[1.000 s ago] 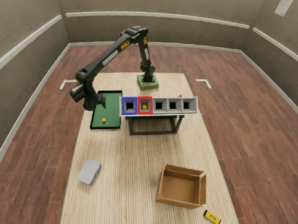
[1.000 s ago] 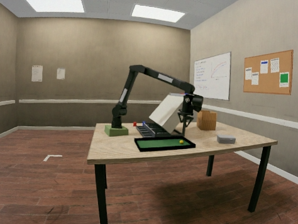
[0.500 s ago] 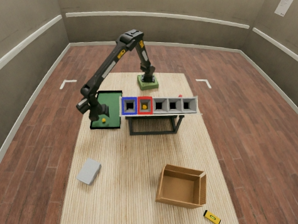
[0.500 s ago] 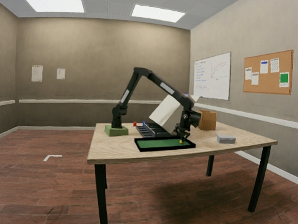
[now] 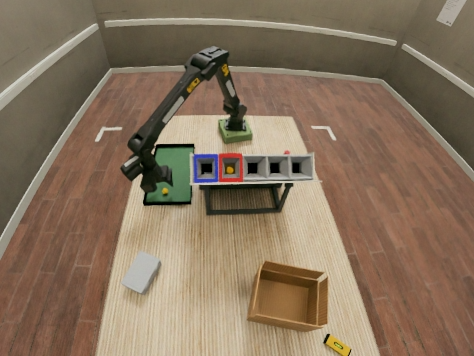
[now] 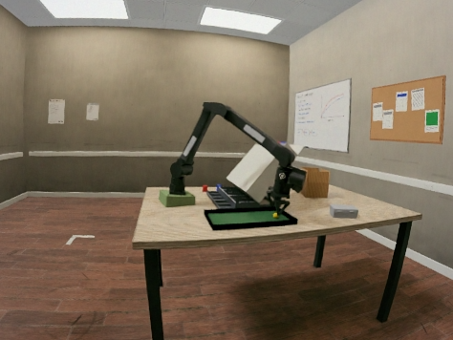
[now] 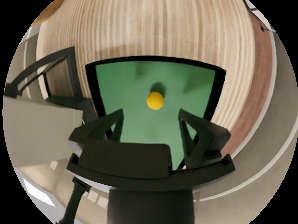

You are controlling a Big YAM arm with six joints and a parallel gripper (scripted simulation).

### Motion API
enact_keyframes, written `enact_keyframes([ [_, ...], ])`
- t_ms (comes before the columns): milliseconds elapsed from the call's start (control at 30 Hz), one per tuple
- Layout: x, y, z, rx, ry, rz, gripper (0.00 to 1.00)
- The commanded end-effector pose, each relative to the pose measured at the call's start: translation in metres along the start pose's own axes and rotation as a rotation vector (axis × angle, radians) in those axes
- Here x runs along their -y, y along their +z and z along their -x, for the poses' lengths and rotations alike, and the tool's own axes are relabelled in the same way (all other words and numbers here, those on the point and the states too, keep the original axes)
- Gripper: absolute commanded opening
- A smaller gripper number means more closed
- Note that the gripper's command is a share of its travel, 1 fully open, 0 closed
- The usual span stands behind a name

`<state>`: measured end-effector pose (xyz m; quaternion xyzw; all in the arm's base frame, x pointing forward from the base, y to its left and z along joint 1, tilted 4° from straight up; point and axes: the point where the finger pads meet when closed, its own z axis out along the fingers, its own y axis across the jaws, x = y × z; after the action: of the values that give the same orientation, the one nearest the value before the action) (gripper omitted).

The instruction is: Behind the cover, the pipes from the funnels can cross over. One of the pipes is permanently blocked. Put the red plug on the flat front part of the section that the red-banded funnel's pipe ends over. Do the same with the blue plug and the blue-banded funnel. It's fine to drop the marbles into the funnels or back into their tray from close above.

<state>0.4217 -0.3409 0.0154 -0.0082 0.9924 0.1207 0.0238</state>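
My gripper (image 5: pixel 156 188) (image 6: pixel 278 208) (image 7: pixel 151 112) is open and empty, low over the green black-rimmed tray (image 5: pixel 175 160) (image 6: pixel 239 219) (image 7: pixel 120 83). A yellow marble (image 5: pixel 165 190) (image 6: pixel 275 215) (image 7: pixel 154 100) lies in the tray just ahead of the fingertips, not touching them. A second yellow marble (image 5: pixel 230 170) sits in the red-banded funnel (image 5: pixel 231 156). The blue-banded funnel (image 5: pixel 196 168) beside it looks empty. The red plug (image 5: pixel 287 151) (image 6: pixel 204 188) and the blue plug (image 6: pixel 218 185) stand behind the funnel row. The white cover (image 6: pixel 253 172) hides the pipes above the dark sectioned tray (image 6: pixel 229 197).
Three unbanded grey funnels (image 5: pixel 275 167) continue the row to the right. A cardboard box (image 5: pixel 290 295) (image 6: pixel 315 182), a grey block (image 5: pixel 142 272) (image 6: pixel 343 210) and a yellow tool (image 5: pixel 336 345) lie toward the table's front. The arm's green base (image 5: pixel 234 131) (image 6: pixel 176 198) is at the back.
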Motion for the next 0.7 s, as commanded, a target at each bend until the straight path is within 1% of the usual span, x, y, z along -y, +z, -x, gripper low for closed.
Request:
enact_keyframes([
  [0,0.0005,-0.0136,0.0104,0.028,-0.008,-0.026,0.8],
  [367,0.0004,-0.0117,0.0101,0.015,-0.005,-0.013,0.8],
  [667,0.0005,-0.0118,0.0103,0.016,-0.005,-0.014,0.8],
])
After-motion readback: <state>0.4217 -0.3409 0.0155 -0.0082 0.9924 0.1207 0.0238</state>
